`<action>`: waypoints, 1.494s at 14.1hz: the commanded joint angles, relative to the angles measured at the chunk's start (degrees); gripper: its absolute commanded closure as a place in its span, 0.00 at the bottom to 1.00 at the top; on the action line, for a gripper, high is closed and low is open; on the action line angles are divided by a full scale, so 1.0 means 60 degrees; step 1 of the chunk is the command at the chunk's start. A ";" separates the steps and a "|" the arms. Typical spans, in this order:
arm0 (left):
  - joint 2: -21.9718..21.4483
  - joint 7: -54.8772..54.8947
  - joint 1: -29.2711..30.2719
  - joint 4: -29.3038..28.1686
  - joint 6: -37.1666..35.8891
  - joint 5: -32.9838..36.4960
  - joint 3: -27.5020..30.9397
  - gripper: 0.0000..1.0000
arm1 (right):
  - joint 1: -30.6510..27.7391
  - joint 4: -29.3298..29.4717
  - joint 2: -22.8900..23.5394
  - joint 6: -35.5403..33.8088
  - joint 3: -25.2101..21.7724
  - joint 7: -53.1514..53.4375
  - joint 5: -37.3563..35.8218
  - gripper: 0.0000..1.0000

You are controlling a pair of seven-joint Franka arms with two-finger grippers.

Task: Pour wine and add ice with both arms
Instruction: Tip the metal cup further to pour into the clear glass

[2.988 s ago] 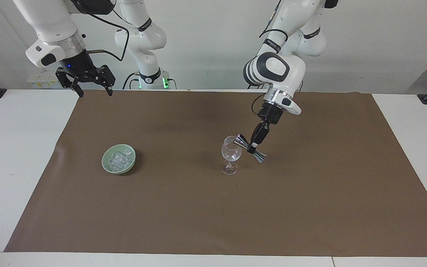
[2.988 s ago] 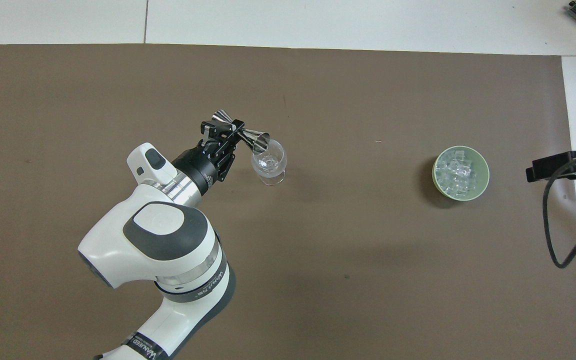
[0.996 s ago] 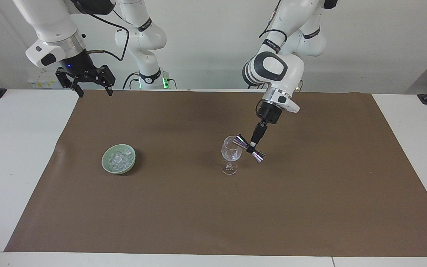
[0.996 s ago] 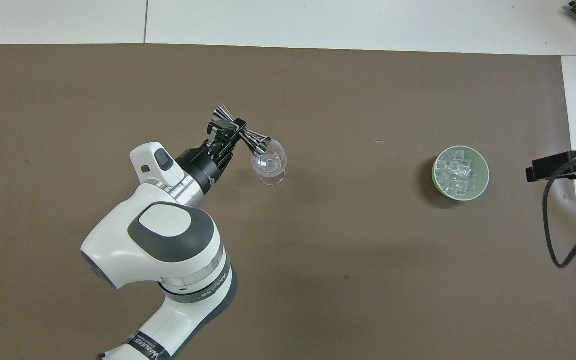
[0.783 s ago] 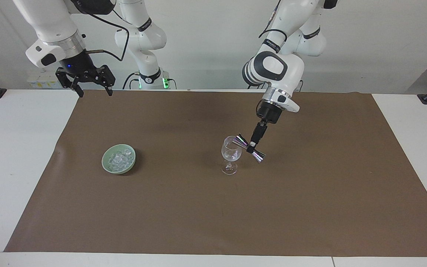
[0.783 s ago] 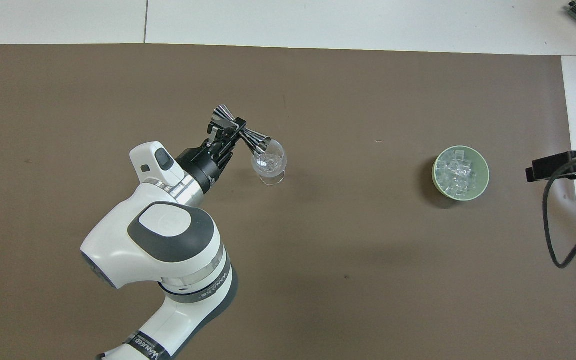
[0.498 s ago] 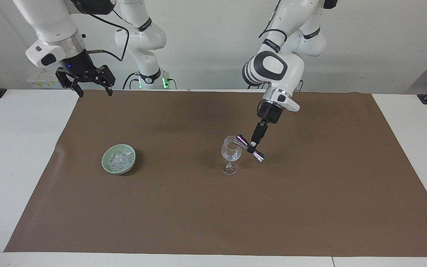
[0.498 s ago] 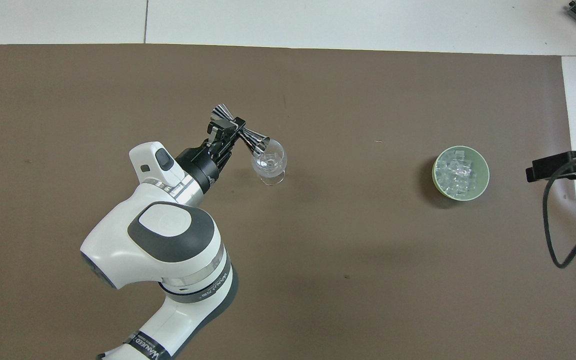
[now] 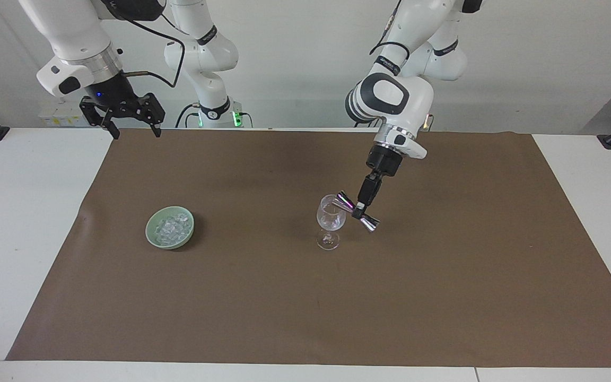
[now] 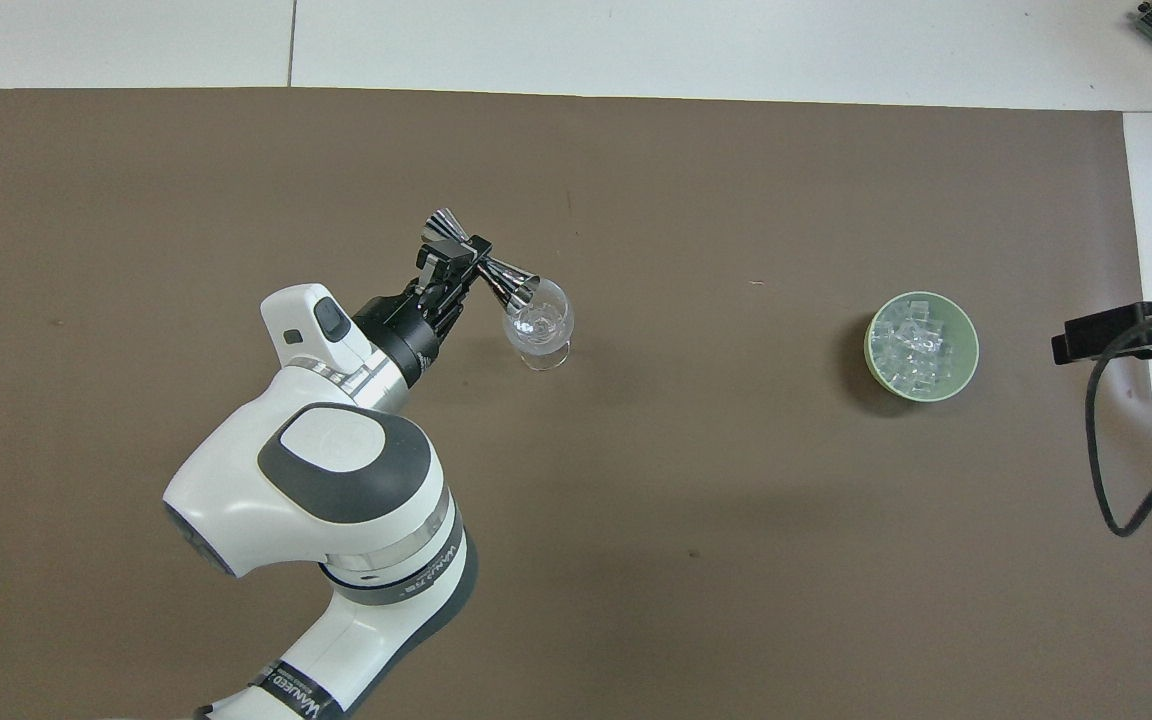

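A clear wine glass stands on the brown mat. My left gripper is shut on the waist of a steel double-cone jigger. The jigger is tipped, with one cone's mouth at the glass rim. The ice is heaped in a pale green bowl toward the right arm's end of the table. My right gripper hangs open and empty above the bowl's side of the table and waits; in the overhead view only its black tip shows.
The brown mat covers most of the white table. A black cable hangs from the right arm beside the bowl.
The left wrist has turned a little and the jigger has tipped slightly more steeply at the glass rim. The right arm has not moved.
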 commanded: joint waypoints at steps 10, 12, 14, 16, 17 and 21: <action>0.0202 0.0237 -0.0231 0.0295 0.0350 0.0667 0.0123 1.00 | -0.0056 -0.0195 -0.0190 -0.0034 0.0015 -0.0205 0.0028 0.00; 0.0187 0.0487 -0.0231 0.0309 0.0423 0.0726 0.0123 1.00 | -0.0056 -0.0195 -0.0190 -0.0034 0.0015 -0.0205 0.0028 0.00; 0.0202 0.0502 -0.0231 0.0397 0.0496 0.0740 0.0123 1.00 | -0.0056 -0.0210 -0.0190 -0.0034 0.0015 -0.0205 0.0028 0.00; 0.0187 0.0517 -0.0231 0.0441 0.0584 0.0740 0.0123 1.00 | -0.0056 -0.0195 -0.0190 -0.0034 0.0015 -0.0205 0.0028 0.00; 0.0187 0.0575 -0.0318 0.0470 0.0657 0.0755 0.0123 1.00 | -0.0056 -0.0210 -0.0190 -0.0034 0.0015 -0.0205 0.0028 0.00; 0.0187 0.0868 -0.0494 0.0559 0.0862 0.0944 0.0123 1.00 | -0.0056 -0.0195 -0.0190 -0.0034 0.0015 -0.0205 0.0028 0.00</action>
